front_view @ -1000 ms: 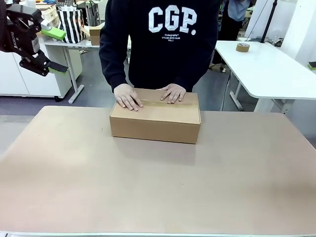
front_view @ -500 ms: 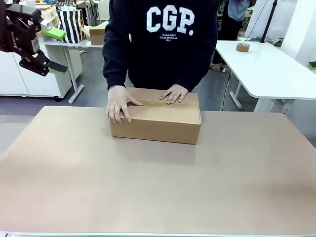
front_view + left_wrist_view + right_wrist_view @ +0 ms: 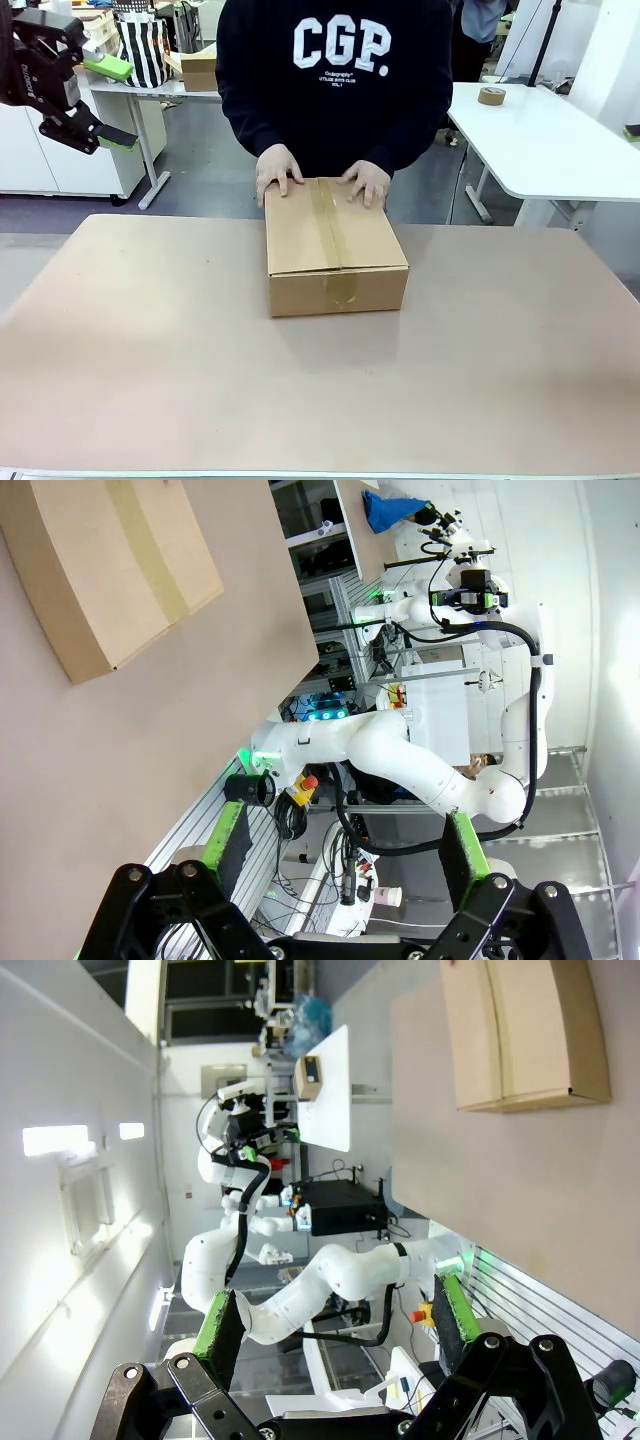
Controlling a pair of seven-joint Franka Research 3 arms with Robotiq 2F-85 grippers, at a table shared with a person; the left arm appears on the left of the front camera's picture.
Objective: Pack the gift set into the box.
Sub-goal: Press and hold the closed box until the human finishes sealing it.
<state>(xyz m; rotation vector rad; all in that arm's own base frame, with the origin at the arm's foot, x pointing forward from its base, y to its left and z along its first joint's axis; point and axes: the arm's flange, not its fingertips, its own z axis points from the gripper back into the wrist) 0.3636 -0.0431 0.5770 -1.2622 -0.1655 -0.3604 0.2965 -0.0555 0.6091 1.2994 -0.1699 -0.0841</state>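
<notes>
Closed, taped box (image 3: 335,245) at the middle of the table (image 3: 150,330), a person's hands (image 3: 278,170) on its far edge.
Left gripper (image 3: 112,100) is raised at far left, jaws wide apart, empty; right gripper (image 3: 335,1322) likewise.

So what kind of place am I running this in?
Most likely a lab or workshop rather than a home: plain white work tables stand behind the person, one with a roll of tape on it, and a red emergency-stop button is fitted near the robot.
</notes>
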